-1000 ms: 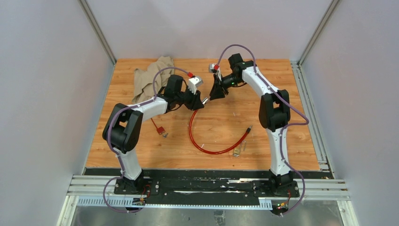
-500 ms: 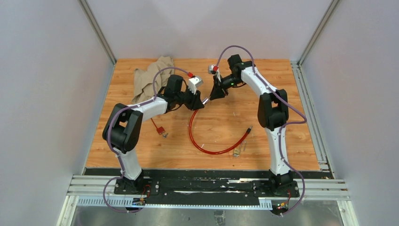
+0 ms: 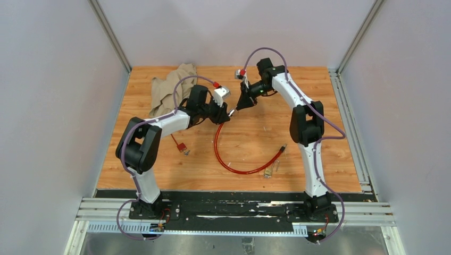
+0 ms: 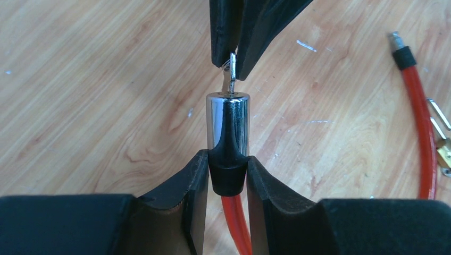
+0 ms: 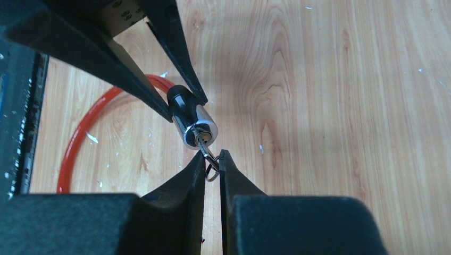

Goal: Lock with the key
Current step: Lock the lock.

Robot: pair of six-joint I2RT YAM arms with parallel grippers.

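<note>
I've got the left gripper (image 4: pixel 227 166) clamped on the black collar (image 4: pixel 227 178) of the cable lock. The chrome cylinder (image 4: pixel 227 121) sticks out past its fingertips and the red cable (image 4: pixel 235 226) trails back between them. The right gripper (image 5: pixel 213 159) faces it head-on, closed down on the key (image 5: pixel 206 150), pinching the bow end. The key's tip sits in the keyhole on the cylinder's end face. Its small ring (image 5: pixel 213 173) hangs in the narrow gap between the right fingers. From the top view both grippers meet nose to nose over the far middle of the counter (image 3: pixel 255 127). The cable loops down toward the near side, its free end close to a brass padlock (image 3: pixel 268 170). A tan cloth (image 3: pixel 170 85) lies far left.
</note>
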